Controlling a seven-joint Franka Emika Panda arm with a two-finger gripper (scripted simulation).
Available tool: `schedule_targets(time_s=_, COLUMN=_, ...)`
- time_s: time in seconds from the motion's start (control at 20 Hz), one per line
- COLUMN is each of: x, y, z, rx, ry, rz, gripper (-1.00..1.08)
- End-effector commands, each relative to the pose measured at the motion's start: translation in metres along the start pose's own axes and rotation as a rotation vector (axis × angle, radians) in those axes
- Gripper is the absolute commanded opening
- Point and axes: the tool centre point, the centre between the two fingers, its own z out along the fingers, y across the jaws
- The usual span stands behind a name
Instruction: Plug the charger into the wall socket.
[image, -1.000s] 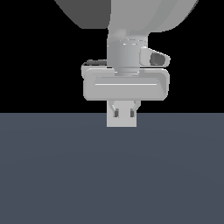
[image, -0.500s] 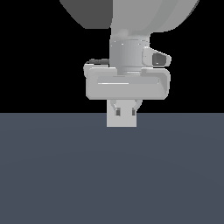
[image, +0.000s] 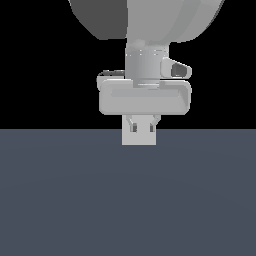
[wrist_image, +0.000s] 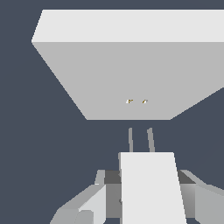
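Note:
In the wrist view my gripper (wrist_image: 148, 192) is shut on the charger (wrist_image: 148, 186), a small off-white block held between the two fingers (wrist_image: 87, 203). Its two thin prongs (wrist_image: 140, 140) point at the wall socket (wrist_image: 127, 74), a large off-white upright plate just ahead. The prong tips stop short of the plate. The socket's two tiny orange-brown holes (wrist_image: 137, 101) lie nearly in line with the prongs. In the exterior view the gripper (image: 142, 127) hangs under the hand, with an off-white square (image: 140, 139) at the fingertips; I cannot tell whether that is socket or charger.
The dark grey-blue floor (image: 128, 200) spreads out below and around the socket. The arm's large grey body (image: 150, 20) fills the upper part of the exterior view. Nothing else stands near the socket.
The hand has shifted very slightly toward the exterior view's right. The off-white square below it stays in the same place.

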Motion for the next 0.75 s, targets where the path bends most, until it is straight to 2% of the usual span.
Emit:
schedule_targets(time_s=0.0, x=0.008, y=0.000, z=0.003, rx=0.000, ry=0.000, rz=0.000, gripper=-1.00)
schedule_targets(time_s=0.35, x=0.030, y=0.000, z=0.011, rx=0.000, ry=0.000, rz=0.000, gripper=-1.00)
schedule_targets(time_s=0.7, x=0.036, y=0.000, z=0.014, rx=0.000, ry=0.000, rz=-0.001, gripper=-1.00)
